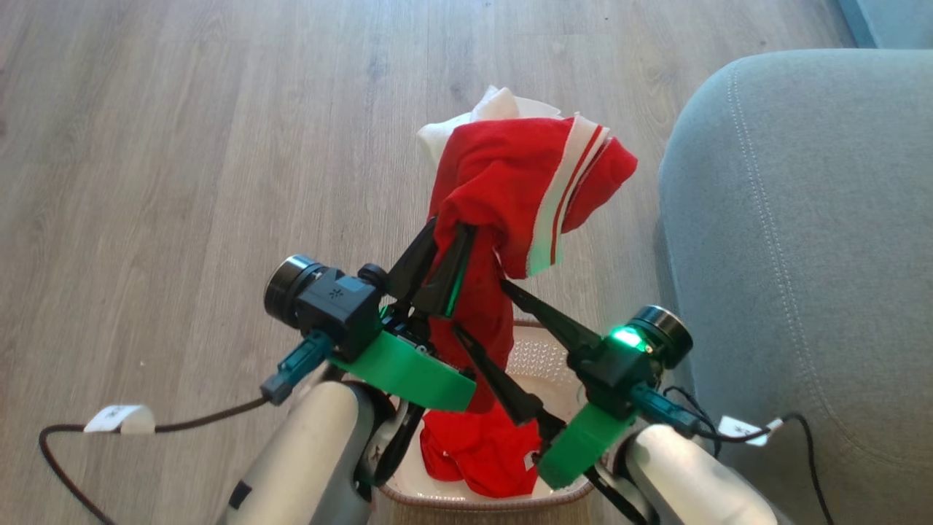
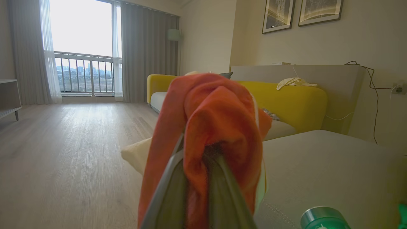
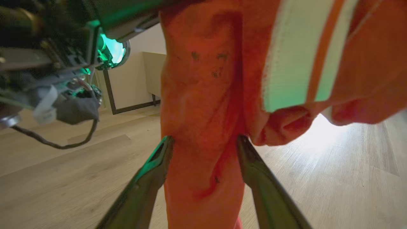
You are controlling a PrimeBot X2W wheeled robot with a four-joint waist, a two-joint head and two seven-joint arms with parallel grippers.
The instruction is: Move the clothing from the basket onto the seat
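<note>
so left gripper [image 1: 450, 227] is clamped on the clothing [image 1: 510, 168] hanging over the basket [image 1: 543, 350] at 6 o'clock, right gripper [image 1: 479, 306] spread wide around it gripping nothing, and swinging to the seat [image 1: 802, 219] at 3 o'clock could snag its trailing end.

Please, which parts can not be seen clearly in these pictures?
Head view: basket interior, mostly covered by clothing and the right gripper.
Left wrist view: where the left gripper jaws pinch, wrapped in clothing.
Right wrist view: clothing's lower end, cut off by bottom edge.
</note>
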